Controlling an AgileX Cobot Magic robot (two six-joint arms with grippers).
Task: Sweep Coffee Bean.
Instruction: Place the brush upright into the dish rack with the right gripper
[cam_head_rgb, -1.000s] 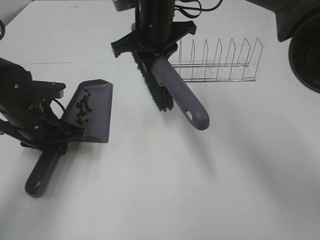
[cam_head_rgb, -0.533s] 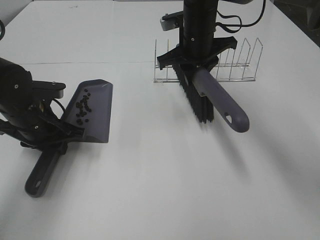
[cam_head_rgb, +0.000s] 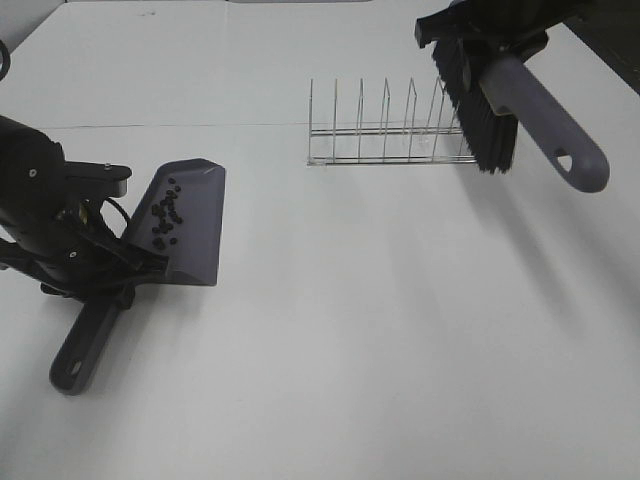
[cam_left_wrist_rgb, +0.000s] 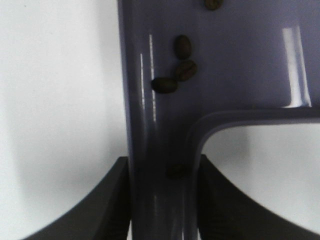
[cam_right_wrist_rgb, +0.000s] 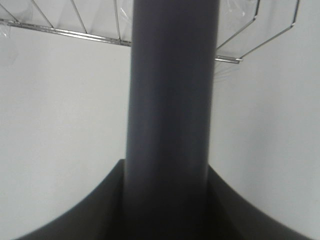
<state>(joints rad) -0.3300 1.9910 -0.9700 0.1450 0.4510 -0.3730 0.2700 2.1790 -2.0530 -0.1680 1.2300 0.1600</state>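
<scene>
The coffee beans (cam_head_rgb: 165, 212) lie as a loose cluster of small dark ovals inside the grey dustpan (cam_head_rgb: 195, 230), gathered in its left part towards the handle side and well back from its open lip. The left wrist view shows three of them (cam_left_wrist_rgb: 181, 69) touching or nearly touching one another on the pan floor close to where the handle starts, and another at the edge of that view. A dark blurred spot in the handle channel may be one more, though I cannot tell. No loose beans can be made out on the white table (cam_head_rgb: 350, 360)

The dustpan sits at the left of the table with its lip facing right, and its handle (cam_head_rgb: 85, 345) runs out towards the near left. The left gripper (cam_head_rgb: 105, 272) is clamped on that handle just behind the pan. In the wrist view its two black fingers (cam_left_wrist_rgb: 112, 200) press against either side of the grey stem

Well apart from all this, at the far right, the brush (cam_head_rgb: 545, 110) hangs in the air, bristles (cam_head_rgb: 482, 105) pointing down and its grey handle slanting towards the near right, with a hanging hole at its end. The right gripper (cam_head_rgb: 490, 28) is closed around the brush handle near the head, its fingers (cam_right_wrist_rgb: 95, 210) hugging the stem in the wrist view

A wire rack (cam_head_rgb: 385, 135) stands on the table at the far side, between the two arms, its right end just beside the bristles in the high view
</scene>
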